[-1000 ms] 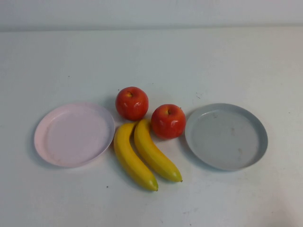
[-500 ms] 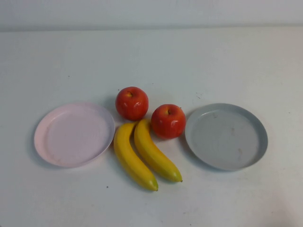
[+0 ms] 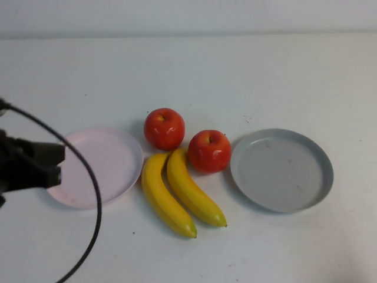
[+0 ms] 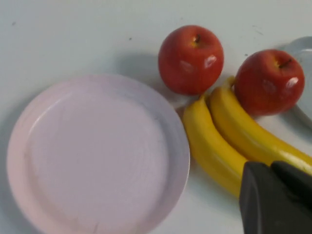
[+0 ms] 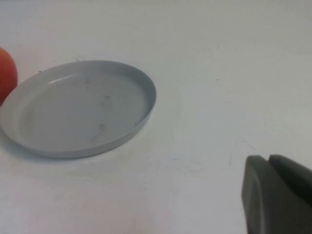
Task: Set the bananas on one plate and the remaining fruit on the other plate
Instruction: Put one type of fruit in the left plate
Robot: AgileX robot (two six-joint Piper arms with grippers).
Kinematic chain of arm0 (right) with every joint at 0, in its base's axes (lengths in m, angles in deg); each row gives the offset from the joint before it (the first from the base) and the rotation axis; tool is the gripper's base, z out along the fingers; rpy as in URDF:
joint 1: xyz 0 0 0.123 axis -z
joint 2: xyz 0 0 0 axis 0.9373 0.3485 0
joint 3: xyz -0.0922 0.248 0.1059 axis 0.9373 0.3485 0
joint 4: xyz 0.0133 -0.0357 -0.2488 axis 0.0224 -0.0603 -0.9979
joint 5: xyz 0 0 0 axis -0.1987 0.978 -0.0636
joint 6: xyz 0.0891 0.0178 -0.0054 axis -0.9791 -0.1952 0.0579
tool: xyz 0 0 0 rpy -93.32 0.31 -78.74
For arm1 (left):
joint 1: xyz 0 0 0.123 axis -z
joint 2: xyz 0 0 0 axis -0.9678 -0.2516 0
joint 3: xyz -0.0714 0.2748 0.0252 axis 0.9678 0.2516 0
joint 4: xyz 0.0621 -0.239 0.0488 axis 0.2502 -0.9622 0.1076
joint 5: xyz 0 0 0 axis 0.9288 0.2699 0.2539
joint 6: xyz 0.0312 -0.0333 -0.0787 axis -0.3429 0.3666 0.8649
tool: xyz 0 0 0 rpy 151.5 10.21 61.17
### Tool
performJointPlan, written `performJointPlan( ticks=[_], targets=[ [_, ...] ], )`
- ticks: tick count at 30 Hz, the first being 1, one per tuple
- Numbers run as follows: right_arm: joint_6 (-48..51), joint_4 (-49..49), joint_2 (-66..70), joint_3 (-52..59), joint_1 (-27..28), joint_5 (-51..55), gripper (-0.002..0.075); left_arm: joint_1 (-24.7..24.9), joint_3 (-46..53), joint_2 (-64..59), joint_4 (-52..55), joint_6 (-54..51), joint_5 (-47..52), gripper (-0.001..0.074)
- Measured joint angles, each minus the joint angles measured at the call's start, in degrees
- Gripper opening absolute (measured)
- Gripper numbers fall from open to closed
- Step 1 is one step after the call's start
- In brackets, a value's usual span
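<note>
Two yellow bananas [image 3: 165, 200] [image 3: 191, 191] lie side by side on the white table between the plates. Two red apples [image 3: 164, 128] [image 3: 209, 151] sit just behind them. The pale pink plate [image 3: 112, 159] on the left and the grey plate [image 3: 281, 170] on the right hold nothing. My left gripper [image 3: 59, 164] is shut and empty, above the pink plate's left edge. Its wrist view shows the pink plate [image 4: 97, 151], both apples [image 4: 191, 59] [image 4: 269, 82], both bananas [image 4: 212, 146] [image 4: 248, 139] and the gripper [image 4: 271, 166]. My right gripper [image 5: 268, 158] is shut and empty, off to the side of the grey plate [image 5: 80, 107].
A black cable [image 3: 94, 203] loops from the left arm over the front of the pink plate. The edge of one apple [image 5: 6, 73] shows past the grey plate in the right wrist view. The white table [image 3: 235, 76] stretches bare behind the fruit.
My left arm and its cable have come into the high view from the left and now cover the pink plate's left edge. The fruit and plates have not moved.
</note>
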Motion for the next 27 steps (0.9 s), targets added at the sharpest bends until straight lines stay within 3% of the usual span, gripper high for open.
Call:
performJointPlan(
  ticks=[10, 13, 15, 17, 19, 22, 27],
  targets=[
    [0.00, 0.00, 0.00, 0.00, 0.00, 0.00, -0.0017, 13.74, -16.26, -24.21, -9.46, -18.22, -10.96, 0.0015],
    [0.00, 0.00, 0.00, 0.00, 0.00, 0.00, -0.0017, 16.90, -20.33, -28.53, -9.59, -25.52, -11.64, 0.0131],
    [0.00, 0.00, 0.00, 0.00, 0.00, 0.00, -0.0017, 18.42, -22.07, -31.20, -10.06, -29.74, -11.86, 0.0281],
    [0.00, 0.00, 0.00, 0.00, 0.00, 0.00, -0.0017, 19.17, -23.23, -33.62, -12.22, -31.75, -12.91, 0.0497],
    [0.00, 0.00, 0.00, 0.00, 0.00, 0.00, -0.0017, 19.30, -23.49, -35.60, -15.81, -32.25, -15.12, 0.0603],
    [0.00, 0.00, 0.00, 0.00, 0.00, 0.00, -0.0017, 19.30, -24.14, -38.77, -21.30, -32.64, -20.09, 0.0664],
    [0.00, 0.00, 0.00, 0.00, 0.00, 0.00, -0.0017, 19.30, -26.67, -44.07, -24.20, -33.18, -22.31, 0.0668]
  ],
)
